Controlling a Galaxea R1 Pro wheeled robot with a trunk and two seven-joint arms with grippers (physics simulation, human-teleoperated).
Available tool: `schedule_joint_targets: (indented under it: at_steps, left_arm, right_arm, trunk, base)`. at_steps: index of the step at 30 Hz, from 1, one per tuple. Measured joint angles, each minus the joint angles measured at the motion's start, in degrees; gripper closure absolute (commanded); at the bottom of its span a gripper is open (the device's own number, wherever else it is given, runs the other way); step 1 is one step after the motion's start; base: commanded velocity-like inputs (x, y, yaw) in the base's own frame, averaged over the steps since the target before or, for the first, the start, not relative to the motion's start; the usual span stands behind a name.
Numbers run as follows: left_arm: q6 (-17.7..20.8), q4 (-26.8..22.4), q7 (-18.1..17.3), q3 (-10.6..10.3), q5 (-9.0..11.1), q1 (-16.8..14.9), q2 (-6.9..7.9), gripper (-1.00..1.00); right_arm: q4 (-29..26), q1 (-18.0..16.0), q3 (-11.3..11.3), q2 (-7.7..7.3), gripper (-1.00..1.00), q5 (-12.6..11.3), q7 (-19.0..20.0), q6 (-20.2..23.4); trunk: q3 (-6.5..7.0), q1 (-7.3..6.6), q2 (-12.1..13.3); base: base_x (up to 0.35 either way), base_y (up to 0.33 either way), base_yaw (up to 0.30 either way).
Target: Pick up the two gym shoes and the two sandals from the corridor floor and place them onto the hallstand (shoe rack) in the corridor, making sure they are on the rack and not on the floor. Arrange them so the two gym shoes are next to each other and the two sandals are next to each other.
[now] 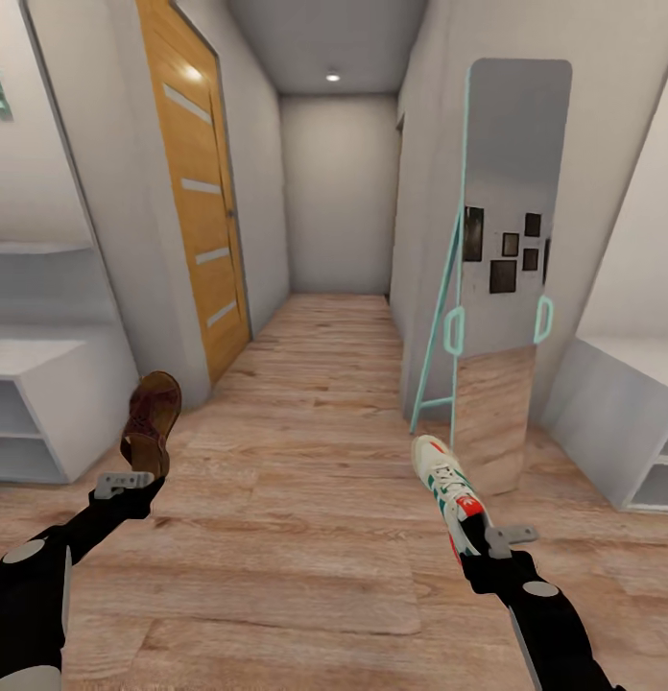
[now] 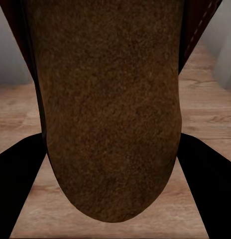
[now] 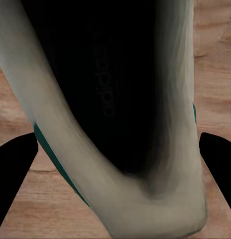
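a: room, left to right?
b: narrow corridor. pale grey-white hallstand (image 1: pixel 46 403) at the far left, low bench with open shelf slots, stepped shelves above it. then an orange wood door (image 1: pixel 195 192) with frosted strips on the left wall. grey end wall, one ceiling light (image 1: pixel 332 76). a standing mirror (image 1: pixel 507 278) with a teal frame leans on the right wall. another pale unit (image 1: pixel 617 422) at the far right edge, cannot tell what kind.

a: surface?
b: corridor floor (image 1: pixel 305 537), light brown wood-grain planks running away down the hall.

a: left arm?
b: left gripper (image 1: pixel 132 483) low left in the head view, black arm, grey fingers. it's clamped on a sandal (image 1: pixel 152 422) at the heel end. the sandal stands near upright above the gripper, toe up, clear of the floor, just right of the hallstand's bench.

a: sandal detail?
b: dark brown leather, woven-looking band across the top. left wrist view shows its rough brown footbed (image 2: pixel 110 99) with a rounded end between the two black fingers (image 2: pixel 16 184), planks behind.

a: right arm?
b: right gripper (image 1: pixel 488 539) low right, closed on a gym shoe (image 1: pixel 449 489) at the heel. the shoe points up and away, toe toward the mirror's foot, off the floor.

a: shoe detail?
b: white, lace-up, green side stripes, red-orange on the tongue and near the heel. right wrist view looks into its dark opening (image 3: pixel 110 89), faint lettering on the insole, white collar with a green edge, black fingers (image 3: pixel 13 169) on either side.
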Motion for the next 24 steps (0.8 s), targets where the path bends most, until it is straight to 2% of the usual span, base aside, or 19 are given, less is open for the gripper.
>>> schedule_joint_targets:
  at_steps: [10,17,24]
  left_arm:
    - [0.0,0.0,0.0,0.0,0.0,0.0,0.00,1.00]
    - [0.1,0.0,0.0,0.0,0.0,0.0,0.00,1.00]
    - [0.0,0.0,0.0,0.0,0.0,0.0,0.00,1.00]
  right_arm:
    - [0.0,0.0,0.0,0.00,1.00,0.0,0.0,0.0]
    - [0.0,0.0,0.0,0.00,1.00,0.0,0.0,0.0]
    - [0.0,0.0,0.0,0.00,1.00,0.0,0.0,0.0]
  trunk:
    - [0.01,0.00,0.0]
    - [0.01,0.00,0.0]
    - [0.01,0.00,0.0]
  base:
    - [0.000,0.002,0.291]
    - [0.000,0.122,0.291]
    - [0.000,0.021,0.291]
